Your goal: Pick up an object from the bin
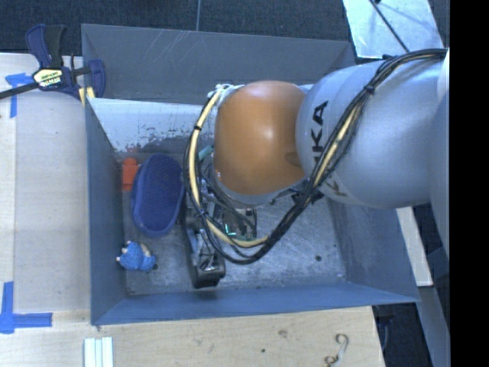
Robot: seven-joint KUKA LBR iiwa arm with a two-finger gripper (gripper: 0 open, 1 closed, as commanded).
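A: How does the gripper (206, 270) stand?

B: It is down low in the bin (252, 303), its dark tip just to the view's right of the blue oval pad (158, 193) and a little below the pad's lower end. From above, whether it is open or closed cannot be told, nor whether it has hold of anything. The tip looks to be at or close to the grey floor.

A: Does it touch the pad?

B: It is near the pad; whether they touch cannot be told.

A: What else lies close?

B: A small blue toy (136, 258) sits below the pad and slightly to its left, apart from both pad and gripper. An orange piece (128, 174) lies against the pad's upper left edge, the farthest of the three things from the gripper.

A: And above the gripper?

B: The wrist's rounded orange cover (256, 140) hangs to the right of the pad's upper half, with yellow and black cables (200, 151) looping down between cover and pad towards the tip. Beyond that the thick silver arm (382, 136) runs off farther right
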